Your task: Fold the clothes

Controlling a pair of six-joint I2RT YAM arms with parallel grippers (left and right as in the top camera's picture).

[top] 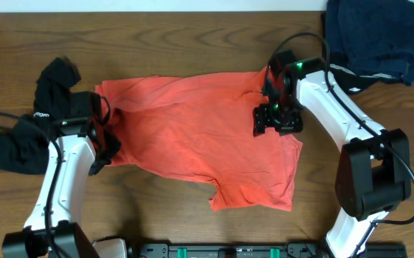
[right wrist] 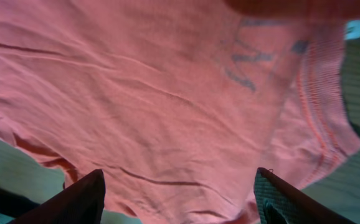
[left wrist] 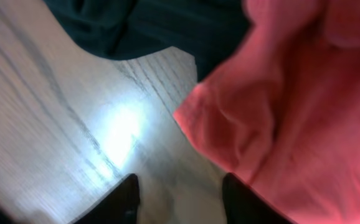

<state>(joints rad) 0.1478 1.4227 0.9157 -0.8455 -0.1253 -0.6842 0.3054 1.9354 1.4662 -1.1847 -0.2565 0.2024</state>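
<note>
Fabric covers the middle of the wooden table: the coral-red T-shirt lies spread and wrinkled there, its lower right part reaching toward the bottom of the overhead frame. The black garment sits crumpled at the left edge of the frame, touching or just beside the left arm, and a dark navy pile occupies the upper right corner, well apart from the shirt. The left gripper is at the shirt's left edge. In the left wrist view its two fingers are spread with bare wood between them, the shirt's edge bunched just to the right and dark cloth across the top of that frame. The right gripper hangs over the shirt's upper right part. In the right wrist view its fingers stand wide apart above the shirt with nothing pinched, while faint lettering shows through the cloth at upper right beside a ribbed band.
</note>
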